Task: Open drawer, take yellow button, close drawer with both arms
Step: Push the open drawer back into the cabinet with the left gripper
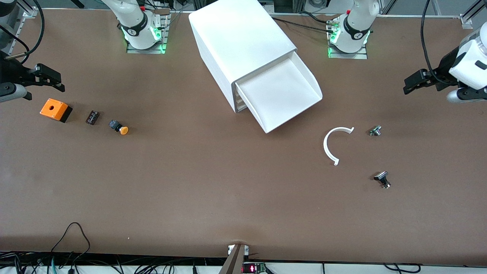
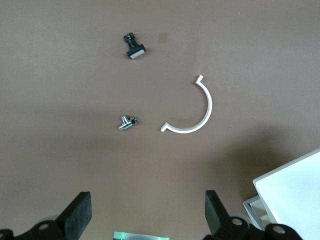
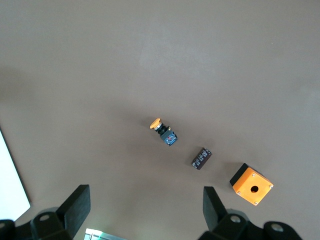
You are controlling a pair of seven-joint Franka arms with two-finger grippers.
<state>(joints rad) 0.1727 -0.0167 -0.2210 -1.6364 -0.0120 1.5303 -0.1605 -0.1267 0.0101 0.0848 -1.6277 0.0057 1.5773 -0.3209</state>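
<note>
A: Drawer status?
B: Pulled out of cabinet, upper center of frame; tray looks empty.
A: Button?
B: On table, left-center, cap pointing lower right, beside black block and orange box.
A: Grippers?
B: Both spread wide, holding nothing. Right gripper at left edge, above the box, closer to the button. Left gripper at right edge, moving.

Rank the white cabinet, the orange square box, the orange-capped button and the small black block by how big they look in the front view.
1. white cabinet, by far the largest
2. orange square box
3. button and small black block: these look about alike, so I leave them unranked.
</note>
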